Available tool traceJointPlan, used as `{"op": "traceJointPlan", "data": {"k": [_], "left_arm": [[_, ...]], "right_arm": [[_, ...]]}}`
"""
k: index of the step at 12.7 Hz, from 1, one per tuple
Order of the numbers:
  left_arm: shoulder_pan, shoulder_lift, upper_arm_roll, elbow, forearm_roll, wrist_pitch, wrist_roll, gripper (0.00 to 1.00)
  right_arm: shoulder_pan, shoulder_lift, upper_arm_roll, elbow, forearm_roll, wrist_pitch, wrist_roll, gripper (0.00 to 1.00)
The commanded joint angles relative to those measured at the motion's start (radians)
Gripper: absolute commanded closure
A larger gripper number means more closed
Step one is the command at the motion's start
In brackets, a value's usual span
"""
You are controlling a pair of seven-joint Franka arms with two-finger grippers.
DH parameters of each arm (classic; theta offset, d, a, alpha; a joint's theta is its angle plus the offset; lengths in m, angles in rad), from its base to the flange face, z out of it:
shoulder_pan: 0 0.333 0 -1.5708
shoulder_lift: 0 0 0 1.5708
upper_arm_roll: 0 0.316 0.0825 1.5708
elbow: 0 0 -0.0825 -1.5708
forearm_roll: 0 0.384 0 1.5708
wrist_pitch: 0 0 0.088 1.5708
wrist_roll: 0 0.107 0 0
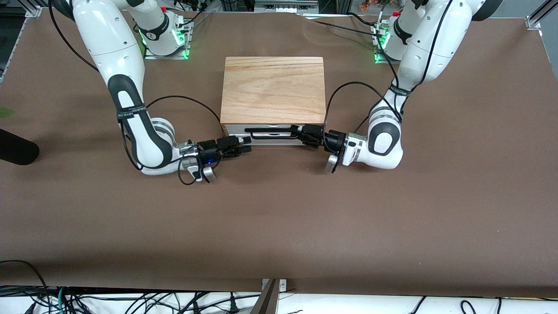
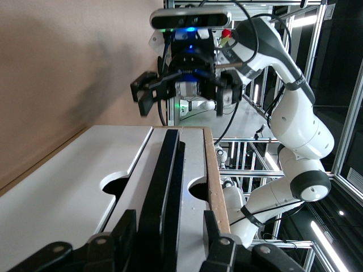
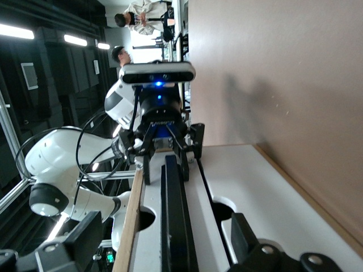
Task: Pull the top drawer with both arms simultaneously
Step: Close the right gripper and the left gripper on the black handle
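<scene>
The top drawer [image 1: 285, 136] has a white front and a long black bar handle [image 1: 270, 129], and sits shut under the light wooden cabinet top [image 1: 273, 89]. My left gripper [image 1: 299, 133] is open at the handle's end toward the left arm. In the left wrist view its fingers [image 2: 123, 233] straddle the handle [image 2: 164, 181]. My right gripper [image 1: 246, 145] is open, just off the handle's other end. In the right wrist view the handle [image 3: 173, 215] runs between its wide-apart fingers [image 3: 245, 233]. Each wrist view shows the other gripper farther off.
A second white panel [image 2: 68, 192] lies beside the top drawer's front. A dark object [image 1: 15, 148] rests at the right arm's end of the table. Cables [image 1: 130, 301] hang along the table edge nearest the front camera. Brown table [image 1: 279, 226] stretches in front of the cabinet.
</scene>
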Motion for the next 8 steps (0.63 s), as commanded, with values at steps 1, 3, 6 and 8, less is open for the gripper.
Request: {"op": "traceJointPlan", "data": {"k": [1, 3, 6, 8], "left_arm": [[-0.01, -0.007, -0.001, -0.019, -0.02, -0.007, 0.031, 0.72], [-0.012, -0.004, -0.001, -0.019, -0.02, -0.007, 0.031, 0.78], [-0.012, -0.004, -0.001, -0.019, -0.02, -0.007, 0.031, 1.0], [-0.012, -0.004, -0.001, -0.019, -0.02, -0.007, 0.031, 1.0]], "right_arm": [[-0.007, -0.02, 0.011, -0.053, 0.025, -0.03, -0.045, 0.0], [-0.007, -0.02, 0.019, -0.067, 0.028, -0.03, -0.063, 0.0], [-0.007, -0.02, 0.025, -0.077, 0.037, -0.03, -0.074, 0.08], [-0.007, -0.02, 0.027, -0.077, 0.046, -0.03, -0.088, 0.49]]}}
